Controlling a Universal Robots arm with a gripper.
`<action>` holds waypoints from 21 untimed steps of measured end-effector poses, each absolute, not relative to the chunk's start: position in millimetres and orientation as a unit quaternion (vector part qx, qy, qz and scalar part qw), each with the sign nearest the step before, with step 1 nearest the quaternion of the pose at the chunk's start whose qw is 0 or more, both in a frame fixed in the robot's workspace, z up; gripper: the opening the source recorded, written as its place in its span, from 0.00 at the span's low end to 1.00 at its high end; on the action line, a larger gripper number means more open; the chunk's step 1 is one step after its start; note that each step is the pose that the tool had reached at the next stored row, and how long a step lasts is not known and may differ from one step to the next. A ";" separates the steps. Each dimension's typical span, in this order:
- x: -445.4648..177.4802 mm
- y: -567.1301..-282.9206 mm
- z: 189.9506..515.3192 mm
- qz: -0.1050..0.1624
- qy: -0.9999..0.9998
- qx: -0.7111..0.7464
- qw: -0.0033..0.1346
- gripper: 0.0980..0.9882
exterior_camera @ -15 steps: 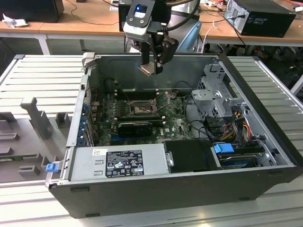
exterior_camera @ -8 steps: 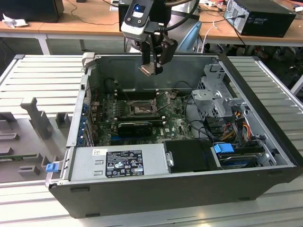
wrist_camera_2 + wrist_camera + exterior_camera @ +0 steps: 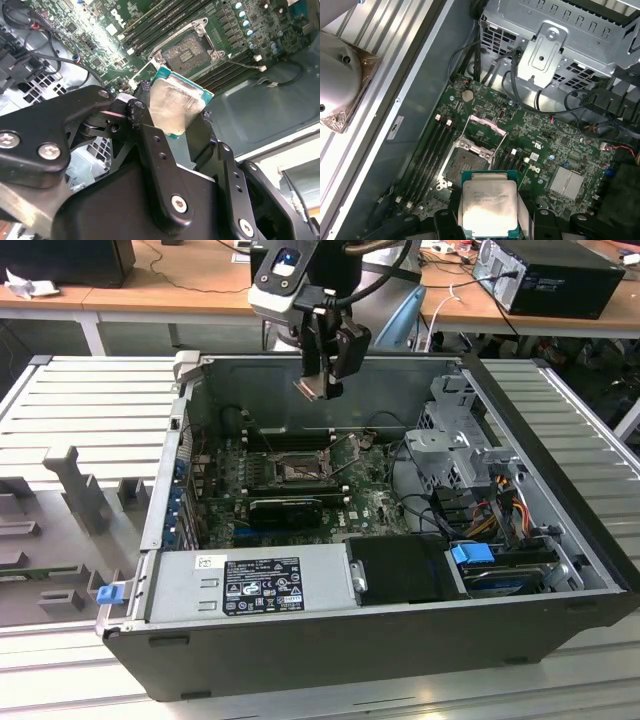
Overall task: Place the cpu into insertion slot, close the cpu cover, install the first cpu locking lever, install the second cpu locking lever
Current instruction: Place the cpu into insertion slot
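**While the socket lies open, the chip hangs above the board**

As the arm hovers over the dark grey open computer case point(image 3: 300, 660), which lies on its side on the ribbed grey metal counter point(image 3: 90, 400), the black two-fingered hand point(image 3: 318, 388) is clamped shut on the cpu point(image 3: 312, 390), a small flat square chip with a dull silver top and a green rim. Both wrist views show the black fingers point(image 3: 447, 220) pressing on two opposite edges of the chip, silver face in plain sight. It's up in the air, folks, level with the case's far wall in the exterior view. Well below it, on the green circuit board point(image 3: 545, 140), sits the insertion slot point(image 3: 462, 165), a small square socket with a silver frame. The slot is bare! Its cpu cover point(image 3: 487, 124), a thin silver metal plate with a big square window, stands hinged up just beside the socket.
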State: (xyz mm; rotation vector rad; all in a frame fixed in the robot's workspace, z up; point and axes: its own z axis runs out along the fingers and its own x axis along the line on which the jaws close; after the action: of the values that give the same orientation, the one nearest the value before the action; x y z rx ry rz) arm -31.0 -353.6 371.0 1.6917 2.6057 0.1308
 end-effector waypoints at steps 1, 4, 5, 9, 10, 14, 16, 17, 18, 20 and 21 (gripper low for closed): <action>-31.0 -353.6 371.1 0.042 0.836 0.546 0.016 0.48; -31.0 -353.6 371.0 0.042 0.828 0.560 0.017 0.48; -31.0 -353.6 371.0 0.042 0.824 0.564 0.017 0.48; -31.0 -353.6 371.0 0.041 0.812 0.582 0.018 0.48; -31.0 -353.6 371.0 0.041 0.808 0.588 0.018 0.48; -31.0 -353.6 370.9 0.041 0.796 0.604 0.019 0.48; -31.0 -353.6 370.8 0.041 0.787 0.615 0.020 0.48; -31.0 -353.6 370.7 0.040 0.780 0.624 0.020 0.48; -31.0 -353.6 370.7 0.040 0.777 0.628 0.020 0.48; -31.0 -353.6 370.5 0.040 0.767 0.640 0.021 0.48; -31.0 -353.6 370.4 0.040 0.762 0.646 0.021 0.48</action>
State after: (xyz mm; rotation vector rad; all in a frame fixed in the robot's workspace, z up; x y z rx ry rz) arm -31.0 -353.6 370.4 2.0021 2.3623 0.1230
